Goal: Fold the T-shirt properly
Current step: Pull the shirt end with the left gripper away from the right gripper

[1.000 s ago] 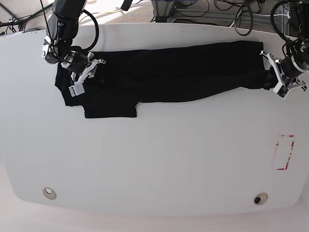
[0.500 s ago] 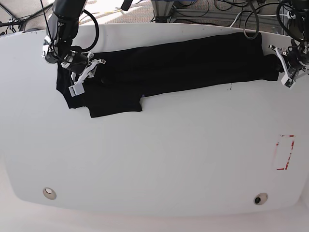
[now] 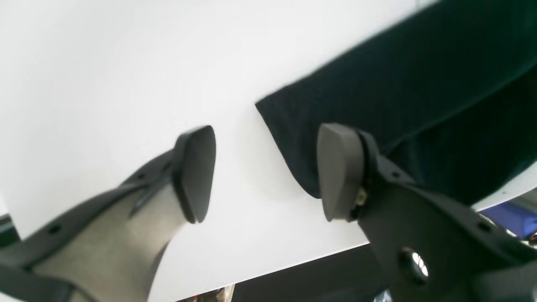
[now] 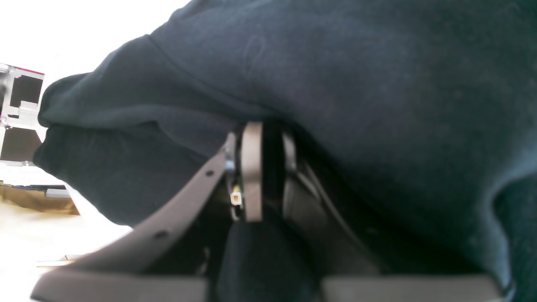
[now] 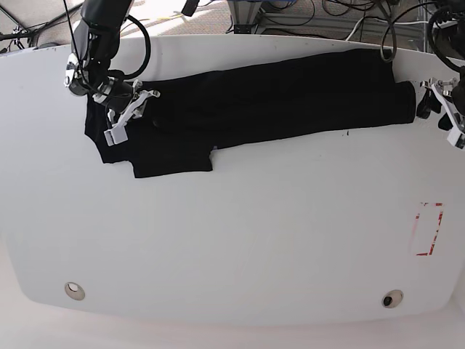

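The long black cloth T-shirt (image 5: 254, 102) is pinched at nine o'clock by the right hand (image 5: 129, 110); the left hand (image 3: 264, 172) is spread beside it on the white table (image 5: 232, 233).

White table (image 5: 232, 240) with rounded corners. A black T-shirt (image 5: 269, 98), folded into a long band, lies across its far side, one sleeve projecting nearward. A red-and-white rectangular marking (image 5: 428, 229) and two round fittings (image 5: 74, 291) occupy the near part.

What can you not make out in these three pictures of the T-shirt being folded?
- T-shirt print: none visible in any view, only black cloth.
- Right gripper tips: right wrist view, buried in cloth.
- Left gripper: base view, partly cut by frame edge.
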Robot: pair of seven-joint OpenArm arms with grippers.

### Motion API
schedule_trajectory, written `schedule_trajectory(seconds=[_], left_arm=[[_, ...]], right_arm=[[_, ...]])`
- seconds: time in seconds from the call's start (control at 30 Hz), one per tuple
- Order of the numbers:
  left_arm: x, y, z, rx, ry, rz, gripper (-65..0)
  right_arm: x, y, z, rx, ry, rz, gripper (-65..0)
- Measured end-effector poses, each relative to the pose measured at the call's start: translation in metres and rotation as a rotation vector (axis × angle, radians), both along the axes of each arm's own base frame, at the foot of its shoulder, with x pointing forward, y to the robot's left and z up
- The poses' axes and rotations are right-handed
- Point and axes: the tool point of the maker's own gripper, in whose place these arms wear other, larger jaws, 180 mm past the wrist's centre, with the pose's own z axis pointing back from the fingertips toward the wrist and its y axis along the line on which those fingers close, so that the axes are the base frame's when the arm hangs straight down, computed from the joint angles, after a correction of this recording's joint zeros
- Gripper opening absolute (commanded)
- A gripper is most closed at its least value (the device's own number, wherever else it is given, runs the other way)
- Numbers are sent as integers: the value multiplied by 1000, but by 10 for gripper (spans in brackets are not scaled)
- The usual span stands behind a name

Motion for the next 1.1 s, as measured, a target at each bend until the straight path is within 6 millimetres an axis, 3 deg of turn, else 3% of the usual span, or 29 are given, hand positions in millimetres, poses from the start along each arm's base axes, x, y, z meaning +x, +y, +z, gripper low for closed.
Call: schedule_trajectory(seconds=[0.1, 0.23, 0.43, 0.57, 0.8, 1.0, 1.1], left_arm=[[3, 5, 5, 8, -3, 13, -286], [4, 1, -9, -62, -1, 58, -289], [-14, 14, -55, -168, 113, 192, -290], [-20, 14, -71, -227, 118, 244, -290], [-15, 0, -80, -300, 70, 272, -290], [6, -18, -80, -352, 26, 271, -290], [14, -12, -81, -345, 19, 287, -290]], right_arm=[[2, 0, 0, -2, -2, 0, -572], [2, 1, 1, -7, -2, -3, -572], [3, 1, 1, -11, -2, 0, -572], [2, 0, 1, -12, -1, -1, -572], [2, 0, 1, -14, -2, 0, -572], [3, 0, 1, -15, -1, 2, -572], [3, 1, 1, -15, -2, 2, -572]])
